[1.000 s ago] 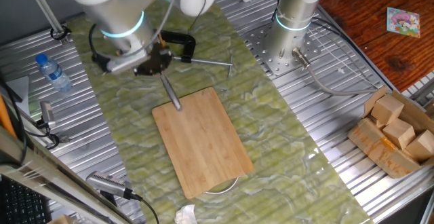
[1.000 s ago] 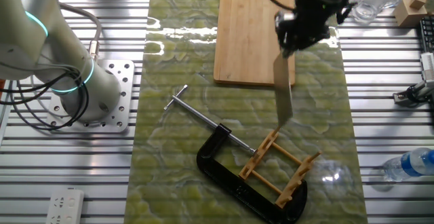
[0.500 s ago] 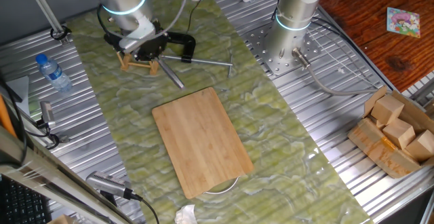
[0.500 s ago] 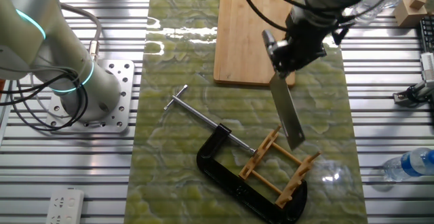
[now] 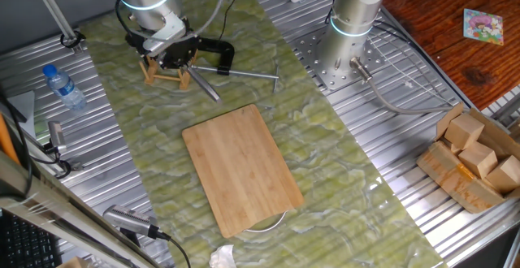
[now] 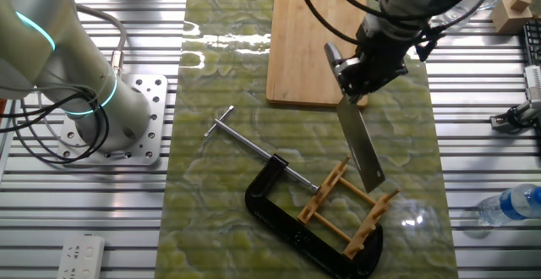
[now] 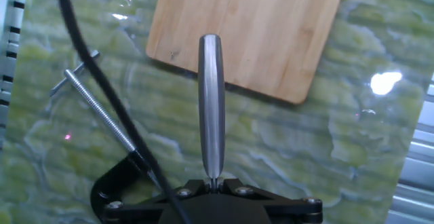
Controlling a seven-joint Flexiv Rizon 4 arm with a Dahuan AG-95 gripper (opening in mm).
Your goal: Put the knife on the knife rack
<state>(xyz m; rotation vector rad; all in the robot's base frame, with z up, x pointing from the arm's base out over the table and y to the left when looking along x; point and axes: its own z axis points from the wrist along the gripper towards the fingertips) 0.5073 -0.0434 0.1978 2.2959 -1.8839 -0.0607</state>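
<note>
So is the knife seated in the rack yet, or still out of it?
Out. The knife hangs tilted from the gripper, blade tip just above the knife rack, not between its dowels.

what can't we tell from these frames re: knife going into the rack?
- Hand view: knife rack out of frame; only the edge-on knife shows.
- One fixed view: arm hides most of the knife rack.
- The other fixed view: whether the blade tip touches the rack is unclear.
- Claw fingers: hidden by the wrist body.

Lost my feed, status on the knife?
Hand shut on knife, blade angled down over rack. Not seated yet. Clamp wraps the rack's base.
</note>
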